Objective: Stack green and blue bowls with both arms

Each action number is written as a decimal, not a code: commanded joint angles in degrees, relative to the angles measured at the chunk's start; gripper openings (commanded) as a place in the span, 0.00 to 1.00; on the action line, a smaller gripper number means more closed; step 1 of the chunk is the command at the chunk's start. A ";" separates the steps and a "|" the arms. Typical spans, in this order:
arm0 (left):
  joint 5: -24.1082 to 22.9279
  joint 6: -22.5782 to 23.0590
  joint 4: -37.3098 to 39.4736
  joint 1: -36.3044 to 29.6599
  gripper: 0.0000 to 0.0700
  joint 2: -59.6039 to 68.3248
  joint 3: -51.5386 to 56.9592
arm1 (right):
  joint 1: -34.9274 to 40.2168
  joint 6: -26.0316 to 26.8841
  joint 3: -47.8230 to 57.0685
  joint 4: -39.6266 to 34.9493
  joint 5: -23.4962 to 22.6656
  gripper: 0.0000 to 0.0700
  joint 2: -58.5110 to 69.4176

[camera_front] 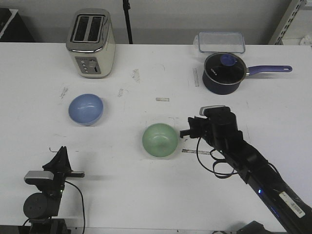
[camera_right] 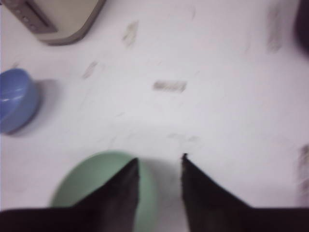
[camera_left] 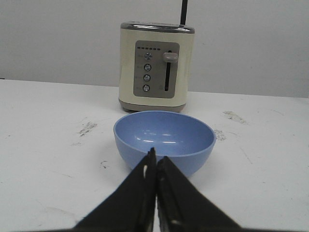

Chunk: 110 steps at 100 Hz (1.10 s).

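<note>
The 2 bowls sit apart on the white tabletop (camera_front: 156, 204), so none of the stacking is done. The blue bowl (camera_front: 86, 108) rests upright on the robot's left side, in front of the cream toaster (camera_front: 91, 44), and the green bowl (camera_front: 160, 140) rests upright near the middle of the tabletop, well apart from it. The right end effector (camera_front: 184, 131) is well above the tabletop, to the right of the green bowl; in the right wrist view its 2 dark fingers (camera_right: 120, 188) stand parted with a gap between them, one over the bowl's rim and the other outside it, and nothing is pinched yet. That view is blurred, but the fingers are too high to touch the rim. The left end effector (camera_left: 155, 157) is low at the near left edge, well short of the blue bowl, and the left wrist view shows its fingertips pressed together on nothing, pointed at the bowl with the toaster behind. Judging from this, the right arm is clear of the green bowl, its gripper closing on nothing, and the lift, the carry, and the setting of 1 bowl inside the other all remain. The dark saucepan (camera_front: 223, 73) and the clear lidded container (camera_front: 221, 42) stand at the far right, out of the way.
</note>
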 commanded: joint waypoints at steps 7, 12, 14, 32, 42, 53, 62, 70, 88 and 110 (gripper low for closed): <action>-0.09 -0.17 0.66 0.09 0.00 -0.11 -0.55 | -4.33 -15.69 -5.01 7.50 0.24 0.01 -4.24; -0.09 -0.17 0.66 0.09 0.00 -0.11 -0.55 | -6.84 -19.74 -7.19 9.86 0.24 0.01 -6.29; -0.09 -0.17 0.66 0.09 0.00 -0.11 -0.55 | -7.85 -21.24 -8.07 10.78 0.24 0.01 -7.10; -0.09 -0.17 0.66 0.09 0.00 -0.11 -0.55 | -16.81 -25.51 -15.32 19.78 0.20 0.01 -14.36; -0.09 -0.17 0.66 0.09 0.00 -0.11 -0.55 | -21.07 -25.46 -19.04 23.02 0.07 0.01 -19.30; -0.09 -0.17 0.66 0.09 0.00 -0.11 -0.55 | -24.50 -25.31 -22.93 24.48 0.22 0.01 -25.55; -0.09 -0.17 0.66 0.09 0.00 -0.11 -0.55 | -25.99 -24.90 -26.03 25.29 0.24 0.01 -30.53; -0.09 -0.20 0.66 0.07 0.00 -0.11 -0.55 | -26.64 -20.13 -29.09 26.40 0.26 0.01 -35.41; -0.09 -0.17 0.66 0.09 0.00 -0.11 -0.55 | -26.67 -13.60 -33.44 24.85 0.31 0.01 -44.94; -0.09 -0.20 0.66 0.09 0.00 -0.11 -0.55 | -26.67 -13.53 -33.48 20.15 0.50 0.01 -51.36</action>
